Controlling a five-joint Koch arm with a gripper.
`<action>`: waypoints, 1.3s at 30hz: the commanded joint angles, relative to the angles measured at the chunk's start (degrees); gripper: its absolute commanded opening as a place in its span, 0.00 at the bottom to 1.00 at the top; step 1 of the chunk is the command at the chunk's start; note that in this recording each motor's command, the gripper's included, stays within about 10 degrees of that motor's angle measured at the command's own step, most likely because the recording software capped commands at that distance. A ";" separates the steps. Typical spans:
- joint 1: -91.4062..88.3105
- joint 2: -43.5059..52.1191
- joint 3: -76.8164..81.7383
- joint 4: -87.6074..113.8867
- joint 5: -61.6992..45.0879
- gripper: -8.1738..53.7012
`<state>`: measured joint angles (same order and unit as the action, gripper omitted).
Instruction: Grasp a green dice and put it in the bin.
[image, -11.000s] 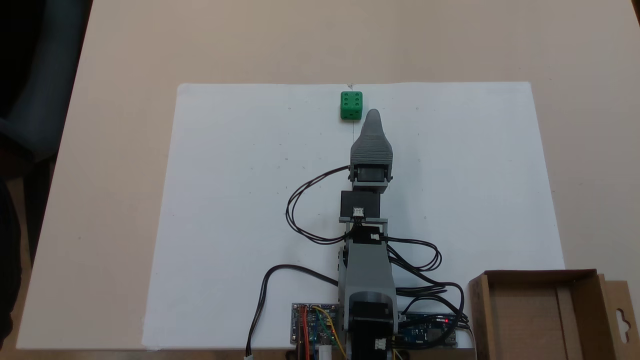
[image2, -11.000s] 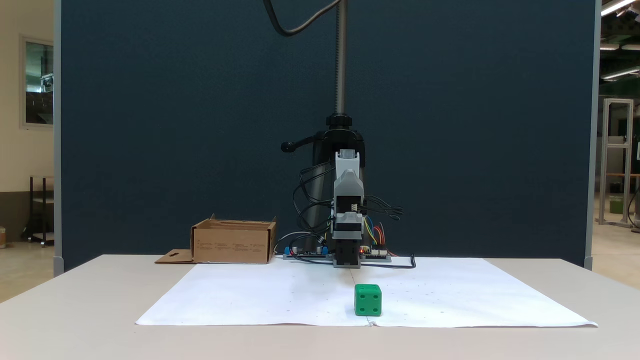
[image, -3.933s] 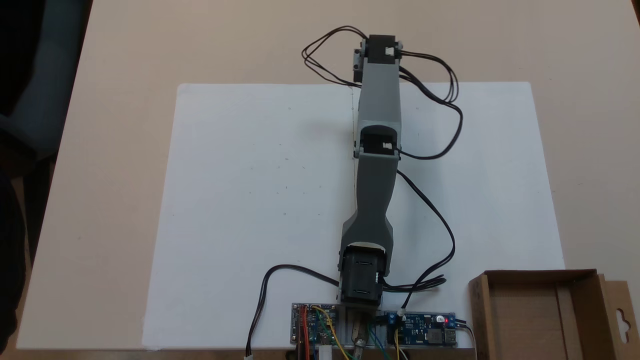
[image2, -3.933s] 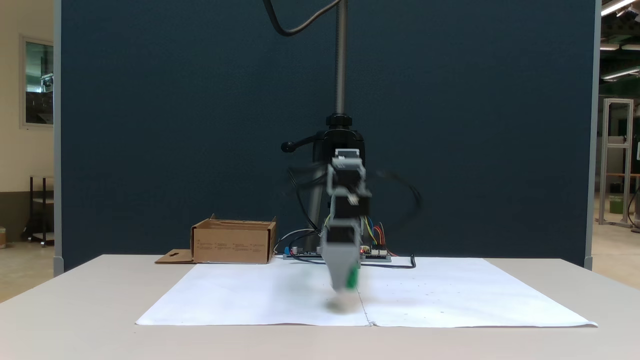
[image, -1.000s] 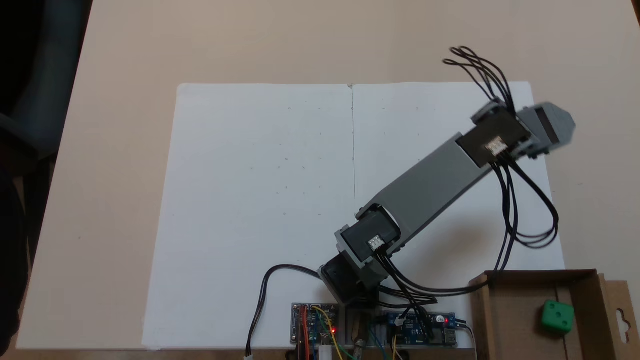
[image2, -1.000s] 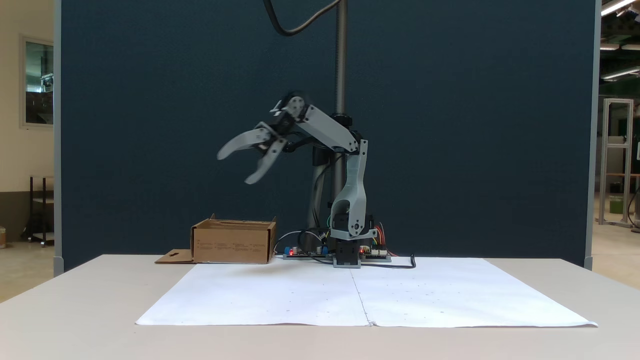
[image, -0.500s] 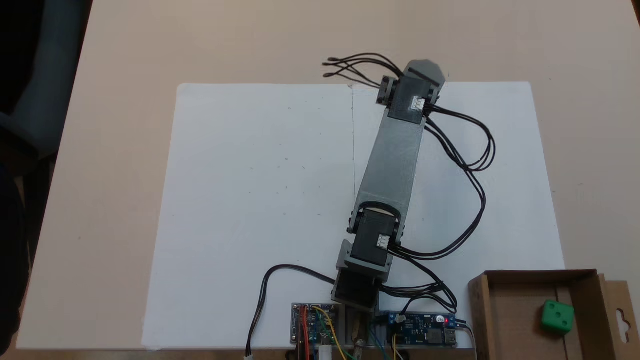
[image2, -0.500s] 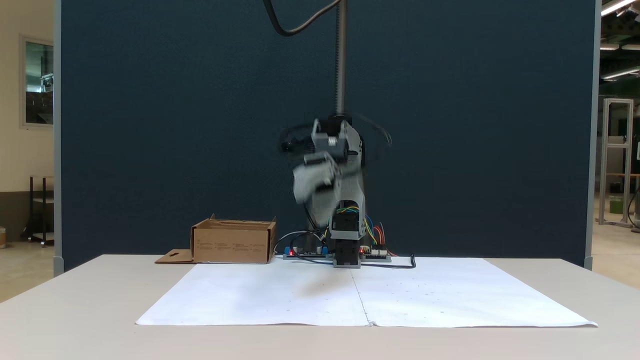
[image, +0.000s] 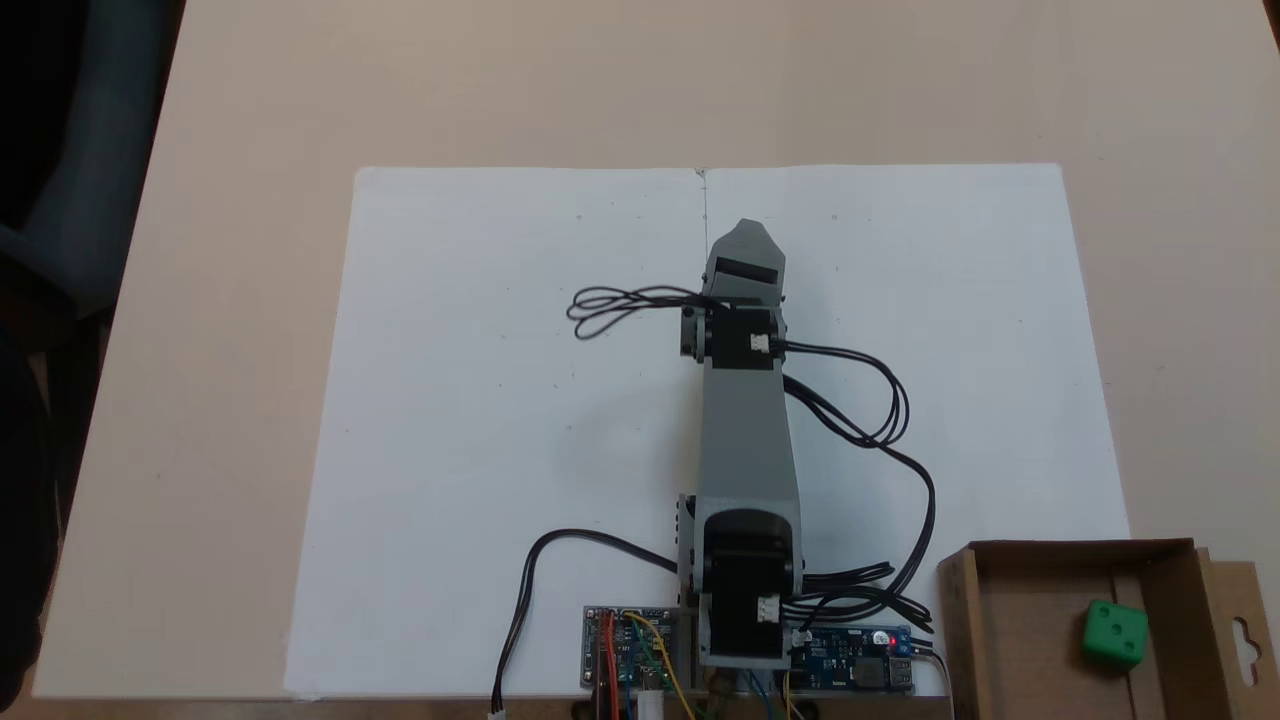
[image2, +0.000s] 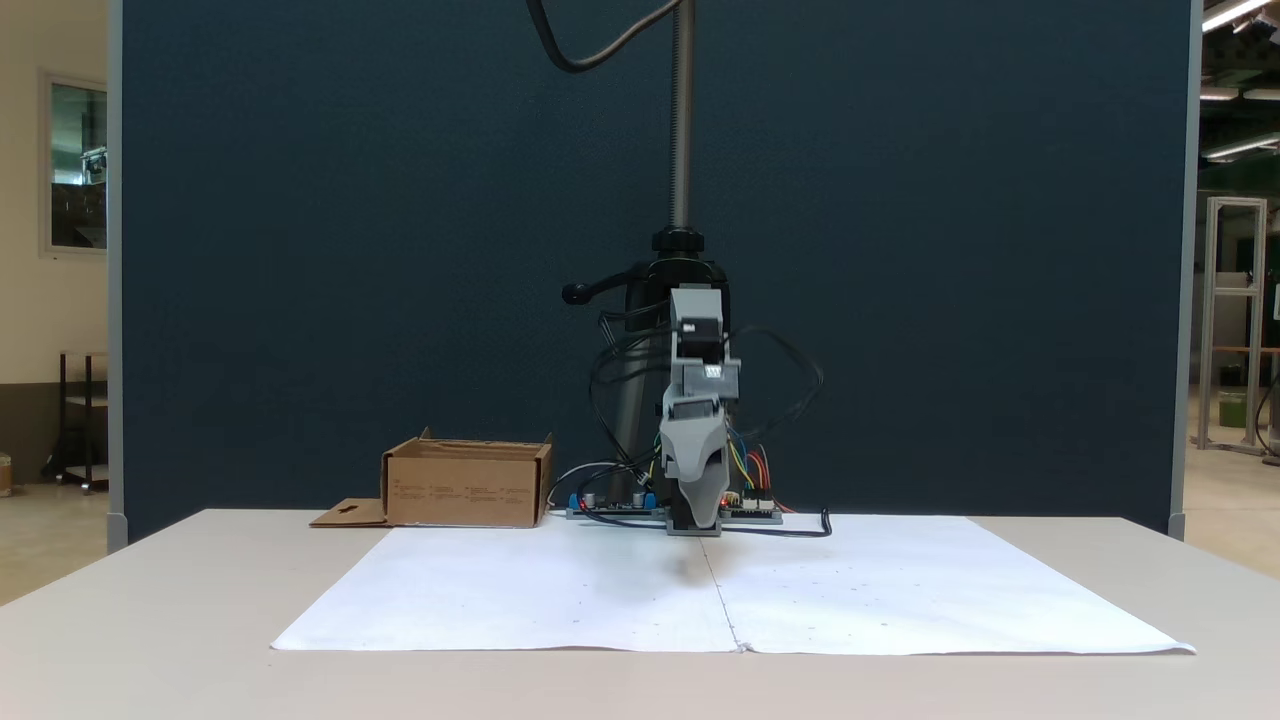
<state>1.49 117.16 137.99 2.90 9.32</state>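
The gripper (image: 745, 235) hangs over the middle of the paper (image: 480, 400), nearer its far edge, pointing more forward than down; its jaws lie in line, so I cannot tell how far open it is, and no load shows. The dice (image: 1114, 632) lies in the bin (image: 960, 620) at the table's near right corner in this top view. A second ago the gripper was spread wide, toward the bin side.
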 joint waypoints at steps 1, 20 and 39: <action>-0.26 3.69 2.11 -9.38 -6.77 0.82; -0.18 18.02 34.45 -47.35 -12.22 0.82; 0.09 18.72 41.31 -72.49 -12.39 0.82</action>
<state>1.32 129.11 175.08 -60.91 0.35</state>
